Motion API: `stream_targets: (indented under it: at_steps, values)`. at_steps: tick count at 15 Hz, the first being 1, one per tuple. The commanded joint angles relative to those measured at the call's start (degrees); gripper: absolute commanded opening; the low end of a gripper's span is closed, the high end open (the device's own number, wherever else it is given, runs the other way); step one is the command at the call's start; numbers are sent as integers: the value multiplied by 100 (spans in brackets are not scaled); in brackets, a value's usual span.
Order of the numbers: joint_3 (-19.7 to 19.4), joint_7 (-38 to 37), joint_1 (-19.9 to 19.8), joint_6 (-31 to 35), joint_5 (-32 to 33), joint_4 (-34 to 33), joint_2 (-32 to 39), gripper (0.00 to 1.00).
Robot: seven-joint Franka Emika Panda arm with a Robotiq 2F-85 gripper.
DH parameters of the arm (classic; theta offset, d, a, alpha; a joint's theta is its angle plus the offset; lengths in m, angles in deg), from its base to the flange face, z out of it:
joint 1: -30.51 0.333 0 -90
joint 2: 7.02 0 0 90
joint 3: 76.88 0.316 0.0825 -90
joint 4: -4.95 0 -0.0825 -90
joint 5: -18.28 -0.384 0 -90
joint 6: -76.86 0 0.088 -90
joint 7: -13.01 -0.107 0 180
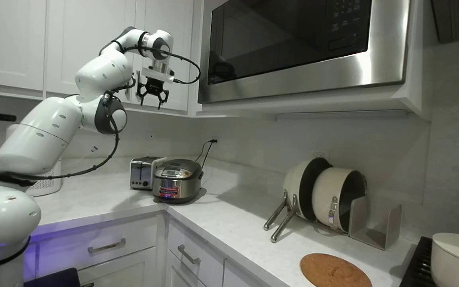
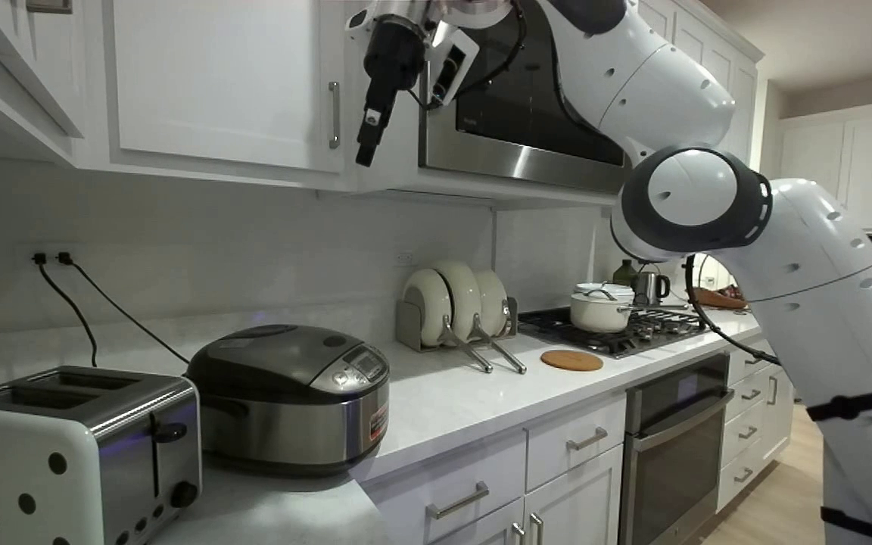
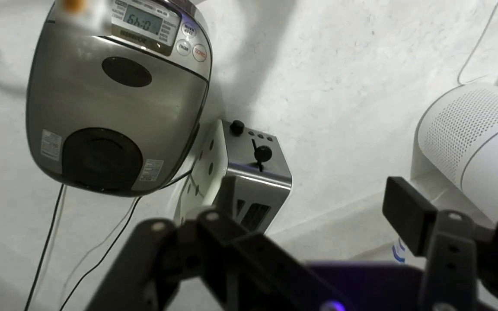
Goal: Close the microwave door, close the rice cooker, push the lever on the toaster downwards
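Microwave door (image 1: 269,44) looks shut, built in among the white cabinets (image 2: 216,76): a big dark glass window framed in shiny stainless, with some glare caught on the steel by the control panel (image 1: 345,24). The rice cooker (image 2: 277,431) is parked on the counter (image 1: 229,207) in the corner, its lid (image 2: 254,359) down. A smoky metallic finish is worn on top, brushed steel lower down, and a small display (image 2: 366,363) plus a red sticker (image 1: 168,191) can be made out on the front. The toaster (image 2: 76,462) is placed right next to it, though whether they're touching can't be told. White sides with black dots, silver front, two bread slots (image 2: 42,397). Its black lever (image 2: 169,432) is seen near the top of its track, so not pushed down yet. As for the gripper (image 1: 150,106), it's held up in midair above the counter, fingers (image 3: 409,216) spread wide, nothing gripped. In the wrist view, part of the toaster gets blocked by one of those fingers.
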Motion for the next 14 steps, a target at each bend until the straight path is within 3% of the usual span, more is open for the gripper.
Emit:
stream_targets:
  at_steps: [1,3,4,6,9,14]
  values:
    - [-65,63,519,-275,333,-129,458,100]
    - [-37,132,781,-376,417,-150,727,100]
    - [-26,163,914,-381,439,-182,848,75]
    - [14,143,1120,-375,391,-203,1021,66]
    - [-62,74,1410,-102,512,-168,1197,42]
    - [-104,-122,1563,339,505,-235,1372,5]
